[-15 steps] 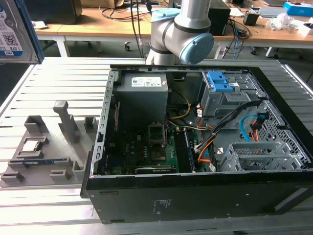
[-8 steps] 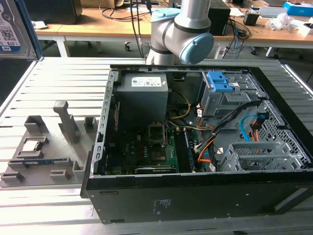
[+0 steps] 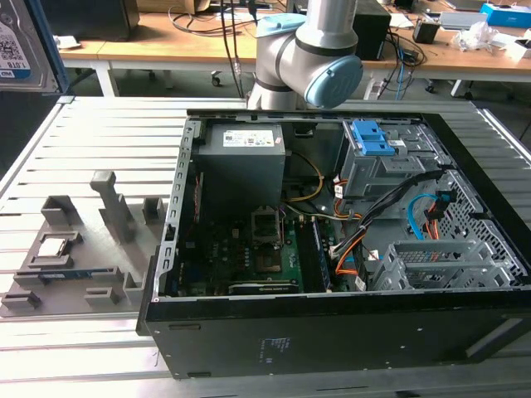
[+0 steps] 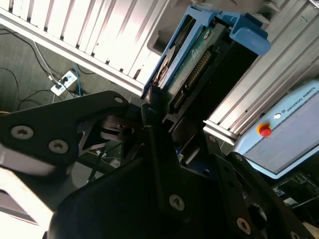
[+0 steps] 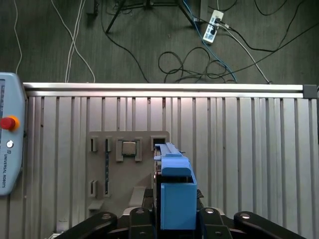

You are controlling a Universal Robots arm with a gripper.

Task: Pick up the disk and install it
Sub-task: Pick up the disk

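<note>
In the exterior view an open black computer case lies on a slotted metal table. Inside it are a grey power supply with a white printed sticker, a green motherboard and a blue-latched drive cage. Beside the case, toward the exterior view's left, sits a grey fixture plate. The robot arm stands behind the case. The disk shows at the upper corner on the exterior view's left, cut by the edge; it carries a white-and-blue label with dark print and a blue frame strip.

In the second wrist view the gripper is clamped on the disk, one black finger pressed on the edge of its blue frame (the connector row faces the camera). Behind are the table slats, a teach pendant with a red button and lettering, and a power strip on the floor.

In the first wrist view the disk stands edge-on, gripped in the gripper, above the table. Under it lies the fixture plate with a small grey chip in one pocket. The teach pendant sits at the table's end.
</note>
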